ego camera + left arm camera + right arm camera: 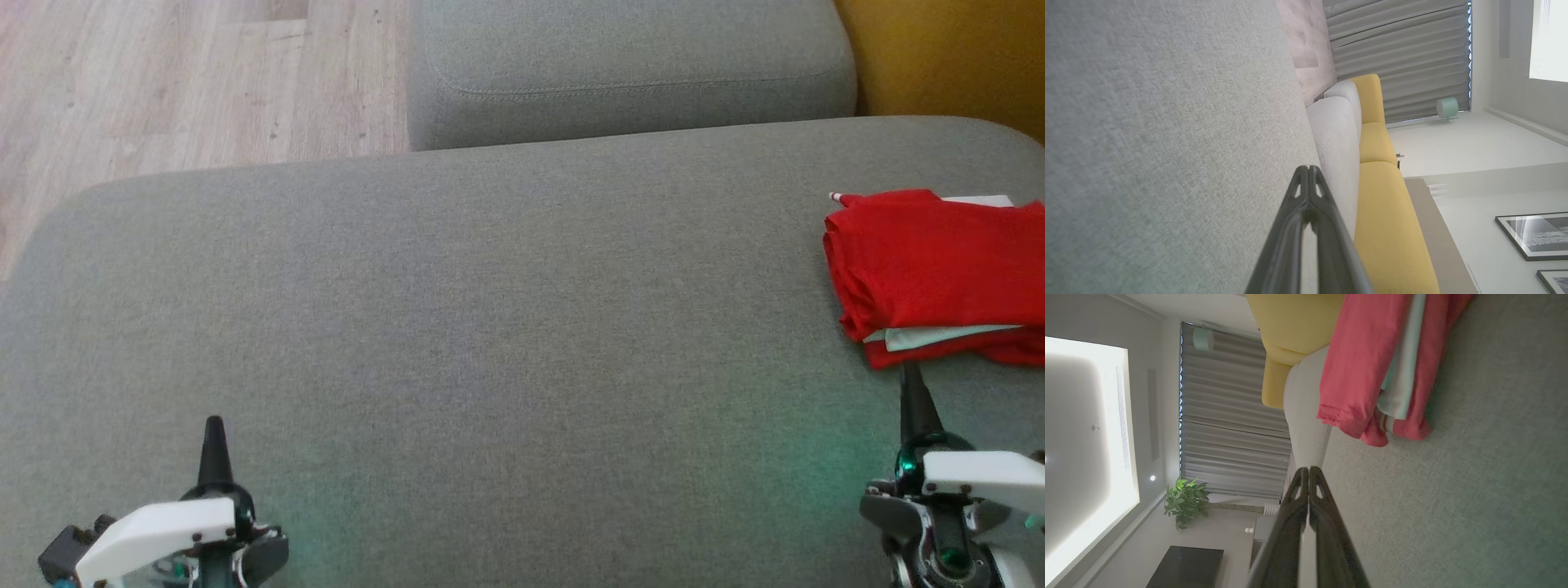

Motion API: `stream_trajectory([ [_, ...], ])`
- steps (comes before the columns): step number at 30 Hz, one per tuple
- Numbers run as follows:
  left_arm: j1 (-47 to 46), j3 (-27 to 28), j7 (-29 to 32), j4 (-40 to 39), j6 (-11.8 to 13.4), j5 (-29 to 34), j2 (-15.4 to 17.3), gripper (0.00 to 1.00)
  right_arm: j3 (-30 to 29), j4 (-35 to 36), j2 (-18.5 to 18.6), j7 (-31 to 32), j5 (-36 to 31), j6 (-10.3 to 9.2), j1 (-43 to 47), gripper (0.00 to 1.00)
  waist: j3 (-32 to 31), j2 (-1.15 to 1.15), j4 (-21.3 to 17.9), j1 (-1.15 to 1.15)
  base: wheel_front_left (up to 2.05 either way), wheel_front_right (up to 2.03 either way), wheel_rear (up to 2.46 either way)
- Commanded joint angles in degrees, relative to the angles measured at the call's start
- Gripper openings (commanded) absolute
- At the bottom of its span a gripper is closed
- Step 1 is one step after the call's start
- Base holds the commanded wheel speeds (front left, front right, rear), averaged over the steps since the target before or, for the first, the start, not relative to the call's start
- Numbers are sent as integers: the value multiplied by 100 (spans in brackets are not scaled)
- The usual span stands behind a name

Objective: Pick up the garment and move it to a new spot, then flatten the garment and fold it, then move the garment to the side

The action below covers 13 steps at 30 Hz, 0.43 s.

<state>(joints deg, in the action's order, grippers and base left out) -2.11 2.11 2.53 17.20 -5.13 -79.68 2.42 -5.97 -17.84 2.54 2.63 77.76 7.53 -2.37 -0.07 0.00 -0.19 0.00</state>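
Tapered fingers (214, 449), folded red garment (931, 261), woven cushion (490, 327)

The garment (922, 261) is bright red, with pale mint-white layers showing at its edge. The sofa (490, 327) is plain grey weave; the seat (947, 57) behind it is mustard yellow. The floor (163, 82) is pale wood grain. The blinds (1396, 41) are grey, in pleated bands.
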Motion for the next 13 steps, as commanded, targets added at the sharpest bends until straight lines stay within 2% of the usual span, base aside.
stream_trajectory([
  [1,-313,221,66,-215,-65,-168,38,0,70,256,30,65,210,-3,-332,0,2,0,2,0,0,0,0],
  [13,-372,355,269,-275,-170,-835,43,0,-7,333,32,263,969,-4,-363,0,16,0,13,0,0,0,0],
])
